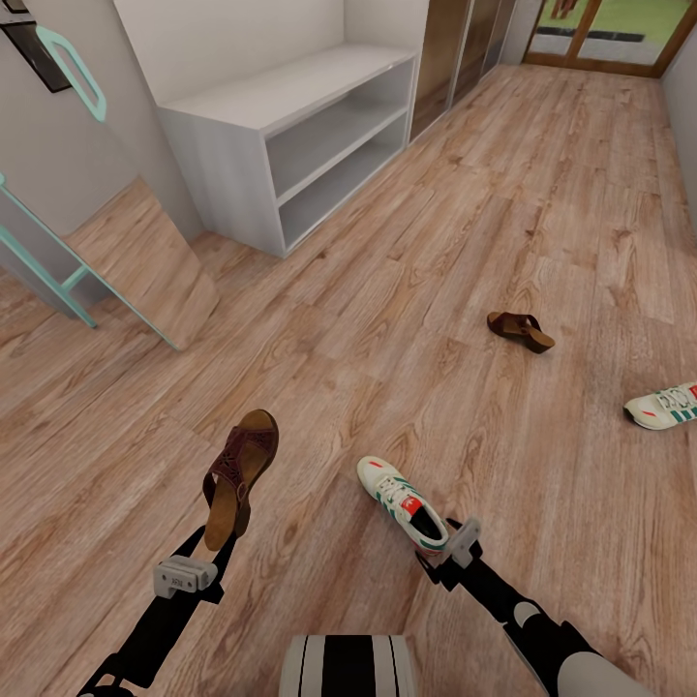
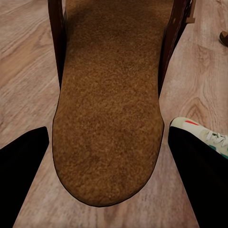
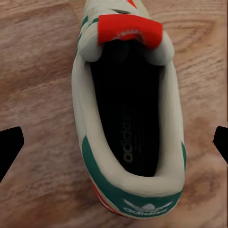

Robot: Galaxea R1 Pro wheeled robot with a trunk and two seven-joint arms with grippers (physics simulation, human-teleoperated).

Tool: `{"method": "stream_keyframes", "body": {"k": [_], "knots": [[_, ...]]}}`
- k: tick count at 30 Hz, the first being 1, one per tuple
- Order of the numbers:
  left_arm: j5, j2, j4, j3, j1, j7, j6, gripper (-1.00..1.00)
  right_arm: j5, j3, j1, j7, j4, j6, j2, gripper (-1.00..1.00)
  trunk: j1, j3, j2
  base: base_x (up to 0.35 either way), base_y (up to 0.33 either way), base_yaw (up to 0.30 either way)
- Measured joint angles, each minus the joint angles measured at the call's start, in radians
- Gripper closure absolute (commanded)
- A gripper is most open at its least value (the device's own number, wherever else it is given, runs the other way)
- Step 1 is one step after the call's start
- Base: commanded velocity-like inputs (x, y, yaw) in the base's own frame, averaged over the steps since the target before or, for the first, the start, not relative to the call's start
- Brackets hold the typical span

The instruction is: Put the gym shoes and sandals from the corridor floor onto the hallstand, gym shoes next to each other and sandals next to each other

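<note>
While my left gripper (image 1: 221, 542) grasps one sandal (image 1: 238, 471) and my right gripper (image 1: 440, 552) is open around one gym shoe (image 1: 399, 500) on the corridor floor (image 1: 407, 290), I should close my right gripper on the shoe before carrying both level toward the hallstand (image 1: 290, 136).

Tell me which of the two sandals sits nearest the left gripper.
The sandal just ahead of the left gripper, its tan footbed between the jaws. The other sandal lies far off toward the right, up the corridor floor.
</note>
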Motion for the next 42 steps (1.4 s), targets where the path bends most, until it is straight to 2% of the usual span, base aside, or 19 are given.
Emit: {"method": "stream_keyframes", "body": {"k": [20,42], "knots": [[0.001,0.0,0.0,0.0,0.0,0.001,0.001,1.0,-0.004,-0.005,-0.015,-0.001,-0.001,0.0,-0.003,-1.0,0.0,0.0,0.0,0.002,0.0,0.0],[0.001,0.0,0.0,0.0,0.0,0.005,-0.001,1.0,-0.004,-0.004,-0.017,-0.001,0.003,0.0,-0.001,-1.0,0.0,0.0,0.0,0.101,-0.024,0.0]]}}
